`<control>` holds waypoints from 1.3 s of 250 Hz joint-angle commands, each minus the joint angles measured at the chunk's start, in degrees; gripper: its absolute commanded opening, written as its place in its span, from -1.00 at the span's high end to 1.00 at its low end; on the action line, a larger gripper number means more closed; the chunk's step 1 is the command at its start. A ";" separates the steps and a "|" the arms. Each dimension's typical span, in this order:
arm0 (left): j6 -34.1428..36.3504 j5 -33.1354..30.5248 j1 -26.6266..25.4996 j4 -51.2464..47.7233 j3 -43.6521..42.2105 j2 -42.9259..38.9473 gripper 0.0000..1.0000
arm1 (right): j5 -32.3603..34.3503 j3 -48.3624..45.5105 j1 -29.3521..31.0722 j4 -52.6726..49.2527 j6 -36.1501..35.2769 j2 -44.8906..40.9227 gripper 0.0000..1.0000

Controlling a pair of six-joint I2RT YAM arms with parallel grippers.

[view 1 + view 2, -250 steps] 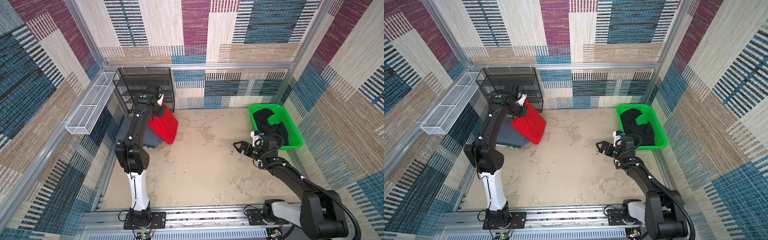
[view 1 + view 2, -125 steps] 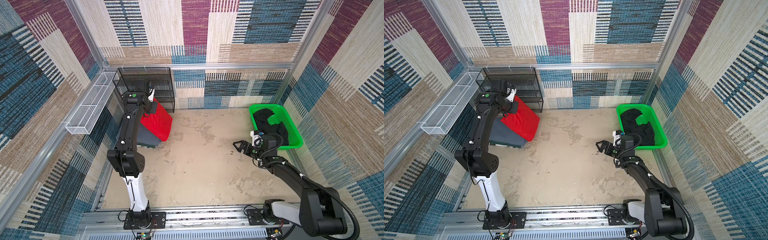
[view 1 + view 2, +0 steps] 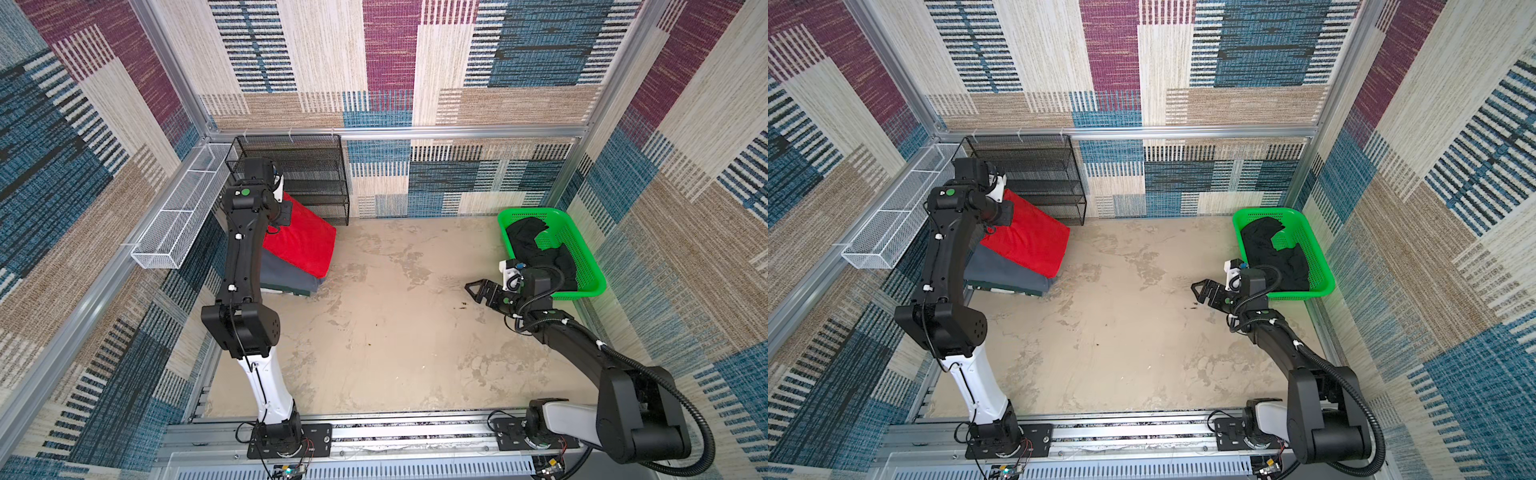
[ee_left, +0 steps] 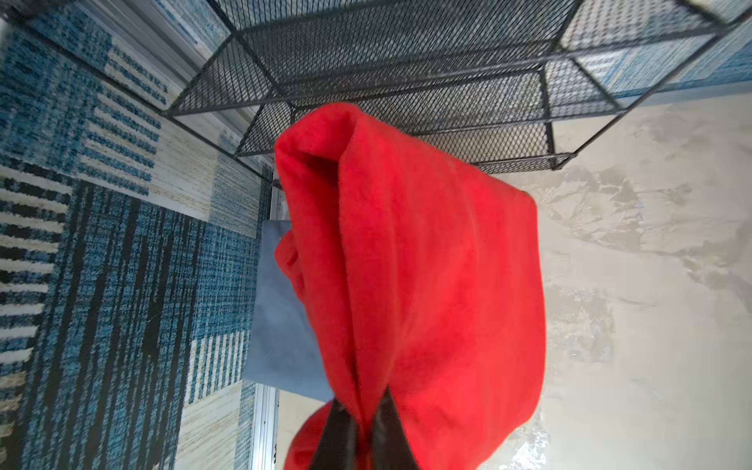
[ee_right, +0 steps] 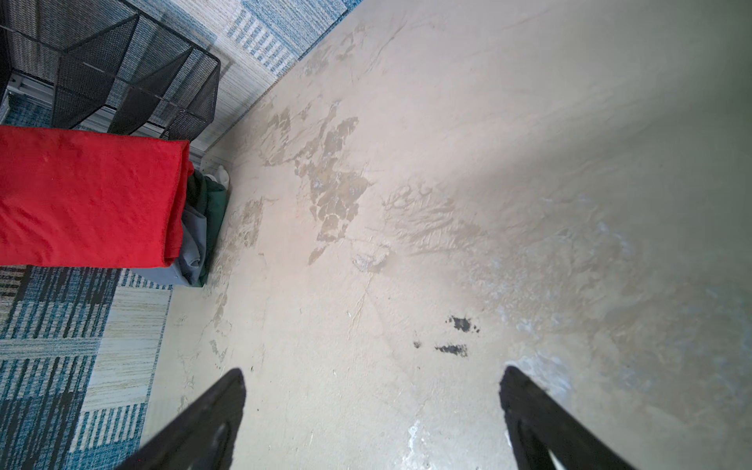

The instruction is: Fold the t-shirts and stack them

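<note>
The left tool (image 4: 362,411) is clamping a fold of the light, floppy red t-shirt (image 3: 305,245), which is draping over the grey t-shirt (image 3: 286,279) at the table's (image 3: 395,332) far left, while the right tool (image 3: 477,291), jaws apart and empty, is hovering beside the green basket (image 3: 581,249) holding the crumpled black t-shirt (image 3: 536,253), probably best pinched at a bunched edge.

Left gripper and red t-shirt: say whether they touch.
Touching. The left wrist view shows the left gripper shut on a pinched fold of the red t-shirt.
</note>
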 commanded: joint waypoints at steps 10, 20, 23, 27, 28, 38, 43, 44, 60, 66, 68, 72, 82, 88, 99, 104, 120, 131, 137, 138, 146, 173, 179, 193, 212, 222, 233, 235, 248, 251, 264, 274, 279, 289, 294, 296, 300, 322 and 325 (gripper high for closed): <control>-3.37 -2.13 3.17 3.84 -3.02 -0.17 1.00 | -1.07 0.48 -0.04 1.29 0.61 0.20 -0.97; -4.26 -2.21 4.04 4.76 -4.38 -0.26 1.00 | -1.04 0.52 -0.04 1.16 0.51 0.18 -0.97; -4.50 -2.34 4.23 4.89 -4.77 -0.28 1.00 | -1.04 0.48 -0.04 1.16 0.50 0.16 -0.97; -4.73 -2.32 4.49 5.09 -5.21 -0.24 1.00 | -1.04 0.51 -0.04 1.16 0.55 0.16 -0.97; -4.80 -2.34 4.57 5.16 -5.28 -0.28 1.00 | -1.04 0.52 -0.04 1.11 0.50 0.13 -0.97; -5.21 -2.28 5.35 5.60 -6.03 -0.14 1.00 | -1.00 0.61 -0.04 0.96 0.49 0.12 -0.97; -5.32 -2.33 5.71 5.84 -6.27 0.02 1.00 | -0.96 0.68 -0.04 0.85 0.40 0.11 -0.97; -5.32 -2.39 5.75 5.88 -6.30 -0.01 1.00 | -1.00 0.69 -0.04 0.87 0.39 0.11 -0.97; -5.26 -3.88 6.45 6.90 -7.07 0.63 1.00 | -0.96 0.74 -0.04 0.72 0.50 0.07 -0.97; -5.02 -5.03 6.49 7.33 -7.27 1.05 1.00 | -1.01 0.65 -0.04 0.85 0.54 0.02 -0.97; -4.87 -5.47 6.49 7.51 -7.40 1.24 1.00 | -0.97 0.62 -0.04 0.93 0.61 0.06 -0.97; -4.76 -6.45 6.58 7.71 -7.39 1.62 1.00 | -0.99 0.66 -0.04 0.90 0.70 0.01 -0.97; -4.53 -8.25 6.67 7.61 -6.85 2.95 1.00 | -1.37 0.72 -0.03 1.13 0.73 0.14 -0.97; -4.43 -9.06 6.75 7.19 -6.41 3.74 1.00 | -1.57 0.82 -0.04 1.15 0.85 0.04 -0.97; -4.43 -10.03 6.84 6.88 -5.64 5.07 1.00 | -1.75 0.95 -0.04 1.07 1.01 0.03 -0.97; -4.42 -10.34 6.92 7.01 -5.62 5.58 1.00 | -1.90 1.01 -0.04 0.95 1.04 -0.01 -0.97; -4.97 -11.60 7.19 8.16 -5.88 6.81 1.00 | -1.92 1.01 -0.04 0.64 1.08 -0.43 -0.97; -5.69 -13.24 7.29 8.50 -5.61 7.83 1.00 | -1.75 0.96 -0.04 0.46 1.08 -0.91 -0.97; -6.46 -14.87 7.37 8.04 -5.10 8.53 1.00 | -1.62 0.81 -0.04 0.37 1.09 -1.13 -0.97; -6.64 -15.12 7.37 7.95 -4.97 8.59 0.94 | -1.59 0.80 -0.04 0.32 1.13 -1.17 -0.97; -7.96 -17.38 7.37 7.01 -4.04 9.36 0.45 | -1.50 0.70 -0.03 0.10 1.00 -1.52 -0.97; -11.10 -19.42 7.37 5.33 -3.45 9.70 -0.39 | -1.22 0.76 -0.04 -0.64 0.54 -2.52 -0.97; -11.61 -19.33 7.37 5.84 -4.35 9.30 -0.44 | -1.00 0.73 -0.04 -0.72 0.51 -2.74 -0.97; -12.71 -19.08 7.37 7.62 -7.08 7.58 -0.87 | -0.86 0.67 -0.04 -0.88 0.51 -2.88 -0.97; -13.92 -17.82 7.37 10.26 -11.02 4.83 -1.00 | -1.01 0.78 -0.04 -0.78 0.44 -2.62 -0.97; -14.26 -17.07 7.37 11.57 -13.04 3.27 -1.00 | -1.19 0.96 -0.04 -0.77 0.36 -2.44 -0.97; -14.68 -16.21 7.29 12.85 -15.12 1.56 -1.00 | -1.49 1.14 -0.04 -0.75 0.29 -2.33 -0.97; -14.78 -16.02 7.29 13.13 -15.47 1.23 -1.00 | -1.53 1.12 -0.04 -0.71 0.29 -2.24 -0.97; -15.86 -14.57 7.33 14.09 -17.79 -0.83 -1.00 | -1.45 1.16 -0.04 -0.53 0.20 -2.23 -0.97; -16.13 -14.12 7.23 14.29 -18.36 -1.34 -1.00 | -1.29 1.14 -0.04 -0.52 0.20 -2.26 -0.97; -17.73 -11.07 7.11 15.72 -21.60 -3.54 -1.00 | -0.23 1.13 -0.04 -0.55 0.38 -2.16 -0.97; -18.50 -8.04 6.94 17.46 -24.72 -5.29 -1.00 | 0.15 1.17 -0.04 -0.56 0.49 -1.87 -0.97; -19.17 -6.95 6.81 18.13 -26.18 -6.13 -1.00 | 0.14 1.33 -0.02 -0.75 0.54 -1.65 -0.97; -20.97 -5.50 6.39 19.14 -29.11 -8.02 -1.00 | -0.23 1.94 -0.04 -1.25 0.47 -1.27 -0.97; -21.49 -4.96 6.16 20.11 -30.76 -8.99 -1.00 | -0.45 2.08 -0.04 -1.41 0.54 -1.08 -0.97; -21.66 -4.82 6.02 20.50 -31.46 -9.36 -1.00 | -0.61 2.10 0.00 -1.35 0.48 -1.11 -0.97; -22.02 -4.47 5.70 21.42 -32.93 -10.22 -1.00 | -0.85 2.18 -0.04 -1.38 0.49 -1.00 -0.97; -25.03 -3.18 4.29 26.34 -40.93 -15.28 -1.00 | -1.22 2.04 -0.04 -1.34 0.73 -1.14 -0.97; -25.46 -2.85 4.10 27.11 -42.15 -16.05 -1.00 | -1.23 2.02 -0.04 -1.37 0.74 -1.20 -0.97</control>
